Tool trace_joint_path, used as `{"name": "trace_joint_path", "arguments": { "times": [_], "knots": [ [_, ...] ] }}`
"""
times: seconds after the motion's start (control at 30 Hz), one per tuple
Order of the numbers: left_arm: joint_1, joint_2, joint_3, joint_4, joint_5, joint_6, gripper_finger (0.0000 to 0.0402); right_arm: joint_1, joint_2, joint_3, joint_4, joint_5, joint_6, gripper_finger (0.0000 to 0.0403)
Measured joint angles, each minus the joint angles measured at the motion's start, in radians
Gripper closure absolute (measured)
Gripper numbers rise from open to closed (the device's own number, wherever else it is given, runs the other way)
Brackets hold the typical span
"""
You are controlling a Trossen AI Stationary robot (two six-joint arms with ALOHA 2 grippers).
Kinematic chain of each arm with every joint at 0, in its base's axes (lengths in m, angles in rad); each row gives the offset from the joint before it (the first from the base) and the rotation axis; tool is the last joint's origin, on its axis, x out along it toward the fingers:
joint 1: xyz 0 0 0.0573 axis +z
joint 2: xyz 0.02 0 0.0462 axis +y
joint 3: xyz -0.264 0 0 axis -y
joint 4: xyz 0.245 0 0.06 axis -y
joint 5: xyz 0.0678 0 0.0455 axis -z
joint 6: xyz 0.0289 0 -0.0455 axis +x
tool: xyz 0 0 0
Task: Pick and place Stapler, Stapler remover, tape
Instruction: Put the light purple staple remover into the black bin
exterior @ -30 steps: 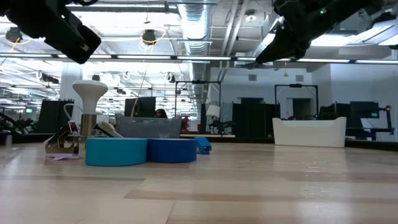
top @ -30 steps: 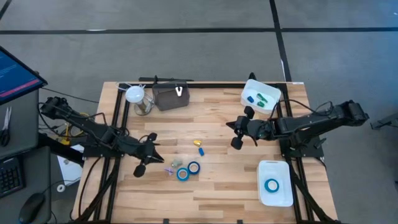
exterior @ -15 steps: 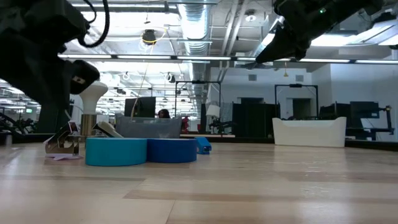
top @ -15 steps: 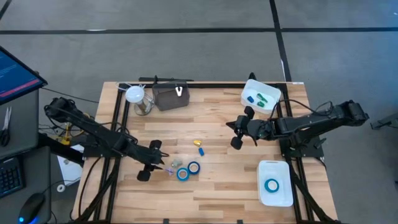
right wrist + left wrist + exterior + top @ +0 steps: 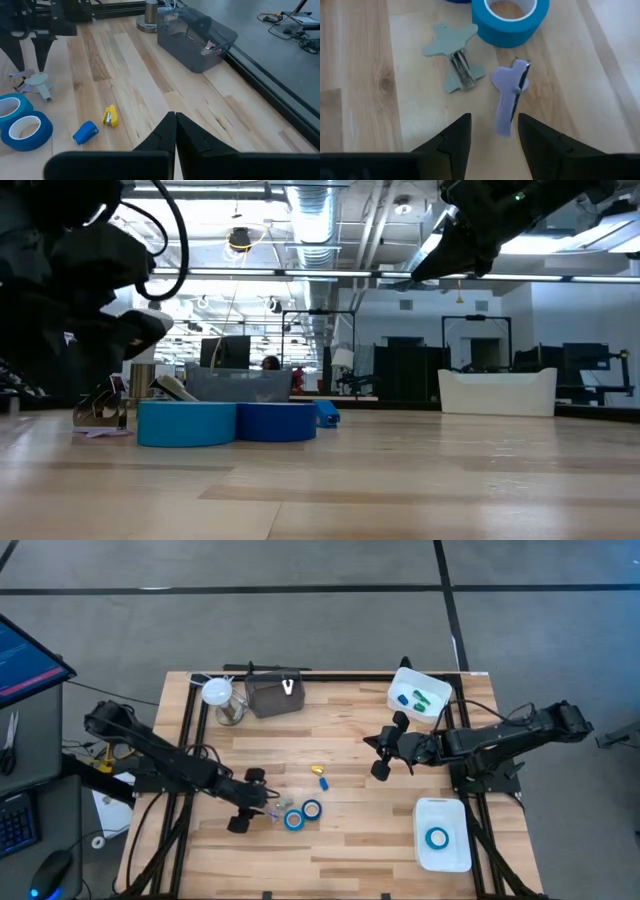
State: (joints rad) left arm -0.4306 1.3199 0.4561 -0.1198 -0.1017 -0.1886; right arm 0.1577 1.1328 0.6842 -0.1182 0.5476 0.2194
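Note:
A purple staple remover (image 5: 510,97) and a grey-green one (image 5: 455,75) lie flat on the wooden table, beside two blue tape rolls (image 5: 293,820) (image 5: 313,809). My left gripper (image 5: 494,122) is open and low over the table (image 5: 262,802). Its fingers stand on either side of the purple remover's near end without touching it. A small yellow stapler (image 5: 320,770) and a blue one (image 5: 323,782) lie farther toward the far edge. A third tape roll (image 5: 437,837) lies in a white bin. My right gripper (image 5: 383,752) is shut and empty, held above the table's right half.
A white bin (image 5: 443,808) stands at the near right. A white tub (image 5: 418,695) with green and blue items stands at the far right. A grey box (image 5: 273,695) and a white-topped cup (image 5: 218,695) stand at the far edge. Bare wood lies between the arms.
My left gripper has come down, ending just short of the staple removers. It has opened. The things on the table have not moved.

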Motion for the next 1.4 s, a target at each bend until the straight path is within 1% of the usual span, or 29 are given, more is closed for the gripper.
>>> {"name": "trace_joint_path", "arguments": {
  "times": [0.23, 0.37, 0.47, 0.67, 0.7, 0.9, 1.0, 1.1, 1.17, 1.27, 1.4],
  "knots": [
    [0.0, 0.05, 0.0, 0.026, -0.002, -0.002, 0.0253, 0.0, 0.0, 0.0, -0.001, 0.0, 0.0, 0.0402],
    [0.0, 0.049, 0.0, 0.027, -0.002, -0.003, 0.0271, 0.0, 0.0, 0.0, -0.001, 0.0, -0.005, 0.0402],
    [0.0, 0.049, 0.0, 0.03, -0.002, -0.003, 0.0299, 0.0, 0.0, 0.0, -0.001, 0.0, -0.009, 0.0402],
    [0.0, 0.048, 0.001, 0.035, 0.004, -0.003, 0.0378, 0.0, 0.0, 0.0, -0.006, 0.0, -0.009, 0.0402],
    [0.0, 0.048, 0.001, 0.035, 0.01, -0.006, 0.0386, 0.0, 0.0, 0.0, -0.009, 0.0, -0.009, 0.0402],
    [0.0, 0.048, 0.001, 0.036, 0.027, -0.063, 0.0381, 0.0, 0.0, 0.0, -0.017, 0.0, -0.009, 0.0402],
    [0.0, 0.048, 0.001, 0.038, 0.043, -0.071, 0.0388, 0.0, 0.0, 0.0, -0.026, 0.0, -0.009, 0.0402],
    [0.0, 0.047, 0.001, 0.038, 0.042, -0.081, 0.0389, -0.001, 0.0, 0.0, -0.038, 0.0, -0.009, 0.0402],
    [0.0, 0.044, 0.001, 0.037, 0.023, -0.082, 0.0388, -0.001, 0.0, 0.0, -0.042, 0.0, -0.009, 0.0402],
    [0.0, 0.015, 0.0, 0.032, -0.008, -0.081, 0.0391, -0.001, 0.0, 0.0, -0.051, 0.0, -0.009, 0.0402],
    [0.0, -0.077, 0.0, 0.026, -0.048, -0.079, 0.0391, -0.001, 0.0, 0.0, -0.054, 0.0, -0.009, 0.0402]
  ]
}}
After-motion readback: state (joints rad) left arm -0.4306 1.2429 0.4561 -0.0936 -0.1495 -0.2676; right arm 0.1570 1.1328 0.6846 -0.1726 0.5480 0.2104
